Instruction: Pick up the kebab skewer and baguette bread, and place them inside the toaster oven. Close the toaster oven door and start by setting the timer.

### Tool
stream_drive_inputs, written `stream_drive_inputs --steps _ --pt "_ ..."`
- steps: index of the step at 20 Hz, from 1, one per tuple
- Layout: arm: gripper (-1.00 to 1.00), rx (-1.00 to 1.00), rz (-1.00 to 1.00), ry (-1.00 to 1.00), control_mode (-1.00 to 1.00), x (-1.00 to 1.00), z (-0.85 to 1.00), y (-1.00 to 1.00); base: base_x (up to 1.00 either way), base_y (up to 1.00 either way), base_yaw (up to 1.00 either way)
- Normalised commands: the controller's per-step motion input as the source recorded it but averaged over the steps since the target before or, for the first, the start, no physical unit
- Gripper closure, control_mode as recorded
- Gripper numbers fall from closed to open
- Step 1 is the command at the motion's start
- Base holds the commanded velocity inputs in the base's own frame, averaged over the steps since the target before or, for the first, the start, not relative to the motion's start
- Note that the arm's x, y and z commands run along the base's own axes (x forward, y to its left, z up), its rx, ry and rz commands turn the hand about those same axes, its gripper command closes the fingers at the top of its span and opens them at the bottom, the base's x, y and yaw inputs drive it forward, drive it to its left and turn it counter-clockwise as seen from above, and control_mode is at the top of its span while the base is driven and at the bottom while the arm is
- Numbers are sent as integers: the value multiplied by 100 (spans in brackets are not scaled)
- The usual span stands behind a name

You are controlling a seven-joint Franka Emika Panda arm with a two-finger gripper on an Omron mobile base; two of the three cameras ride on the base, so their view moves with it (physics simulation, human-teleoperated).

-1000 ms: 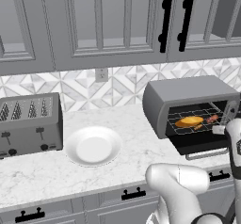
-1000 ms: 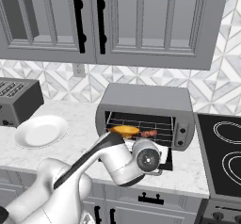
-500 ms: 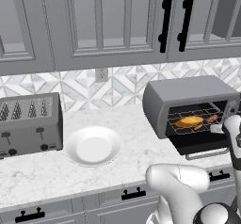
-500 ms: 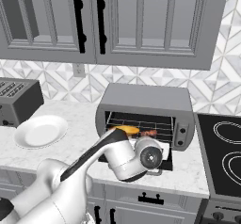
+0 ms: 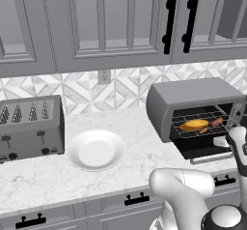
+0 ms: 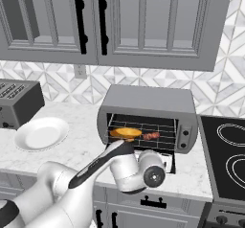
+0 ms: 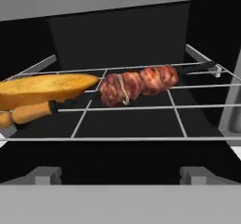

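The toaster oven [image 5: 193,96] [image 6: 148,100] stands on the counter with its door [image 5: 205,152] folded down flat. On its wire rack [image 7: 174,108] lies the golden baguette bread [image 5: 194,124] [image 6: 126,132] [image 7: 42,89]. The kebab skewer [image 5: 213,123] [image 6: 151,136] [image 7: 136,84] lies beside it, its tan handle running under the bread's near end. My gripper [image 7: 120,175] hovers just in front of the oven mouth, over the lowered door. It is open, nothing between its fingertips [image 7: 44,173]. The hand [image 5: 235,142] [image 6: 154,172] sits at the oven's front.
A white plate [image 5: 95,149] [image 6: 40,132] sits on the marble counter left of the oven. A slotted grey toaster [image 5: 30,125] [image 6: 16,102] stands further left. A black stovetop [image 6: 227,150] lies right of the oven. Grey wall cabinets hang above.
The hand has sunk a little in front of the oven opening. Bread and skewer lie where they were on the rack; the jaws stay wide.
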Motion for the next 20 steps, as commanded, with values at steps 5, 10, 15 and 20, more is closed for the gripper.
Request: stream_drive_inputs --steps 5,10,15,20 --pt "-100 0 1 -18 -100 2 -14 0 0 0 0" --pt "-100 0 0 -15 -100 8 10 -3 0 0 0" --pt "-100 0 0 -4 -100 11 0 0 0 0 0" --pt "-100 0 0 -1 -100 4 4 -3 0 0 0"
